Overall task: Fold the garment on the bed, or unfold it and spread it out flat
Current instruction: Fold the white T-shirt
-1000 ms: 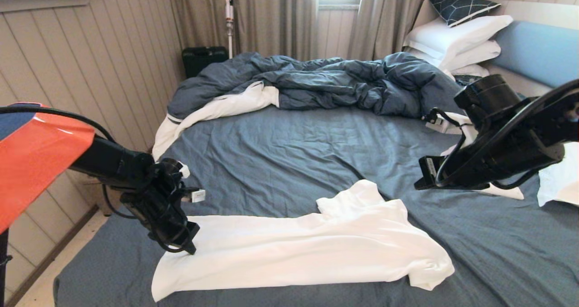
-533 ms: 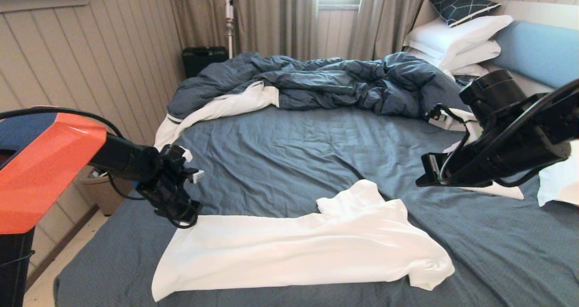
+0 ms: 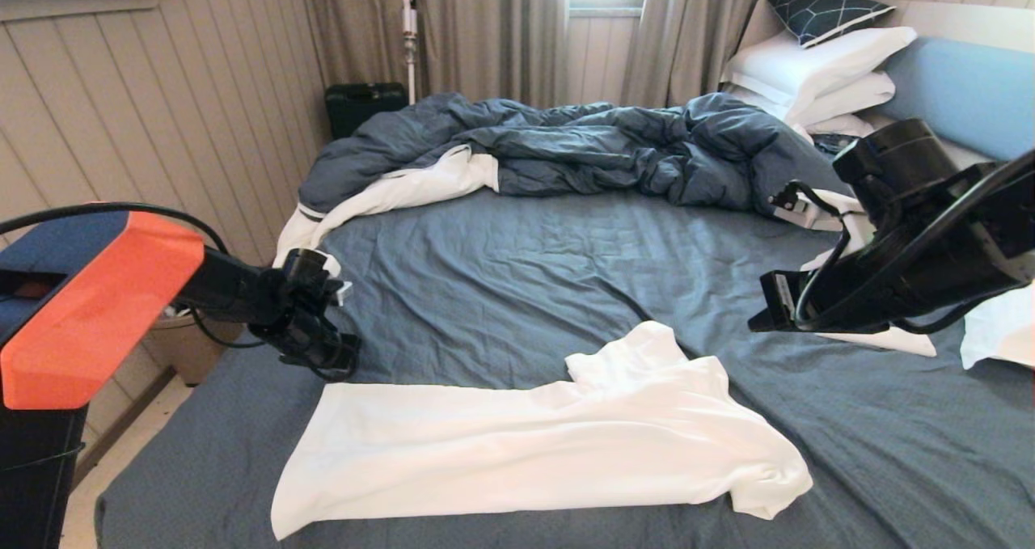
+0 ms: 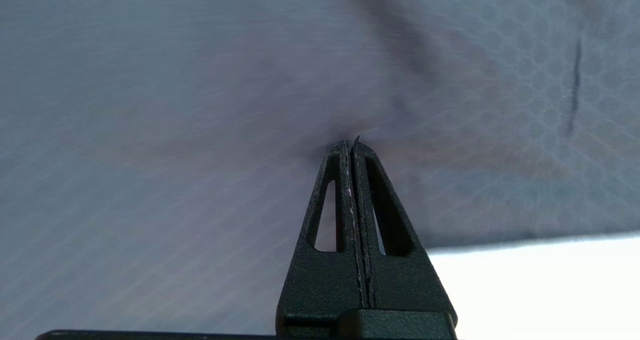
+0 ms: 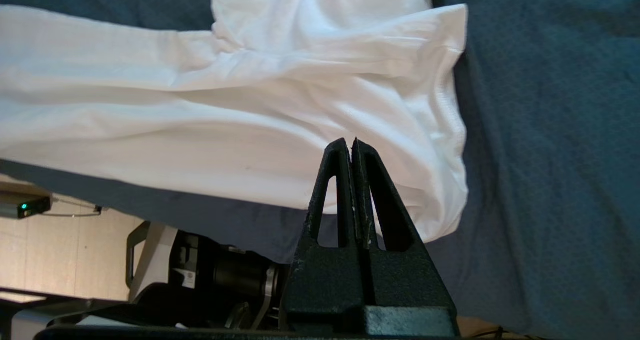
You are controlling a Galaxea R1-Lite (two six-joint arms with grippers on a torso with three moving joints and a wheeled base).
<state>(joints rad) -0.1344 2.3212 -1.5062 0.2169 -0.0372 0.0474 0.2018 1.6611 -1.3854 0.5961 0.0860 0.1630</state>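
Note:
The garment (image 3: 534, 444), a white T-shirt folded into a long strip, lies flat across the near part of the bed (image 3: 525, 274), one sleeve pointing toward the duvet. My left gripper (image 3: 344, 363) hangs shut and empty just beyond the strip's far left corner, above the grey-blue sheet. In the left wrist view the left gripper (image 4: 351, 142) has its jaws pressed together, and the garment's edge (image 4: 540, 285) shows beside them. My right gripper (image 3: 768, 310) hovers shut and empty above the bed, right of the sleeve. From the right wrist, the right gripper (image 5: 351, 142) points at the garment (image 5: 250, 119) below.
A rumpled dark-blue duvet (image 3: 566, 145) fills the far side of the bed. White pillows (image 3: 817, 68) are stacked by the light-blue headboard (image 3: 962, 88). More white fabric (image 3: 999, 323) lies at the right edge. A black case (image 3: 364, 104) stands by the wall.
My left gripper has moved off the garment's far-left corner and drawn back toward the far left, uncovering that corner. The right arm barely moved. The garment has not moved.

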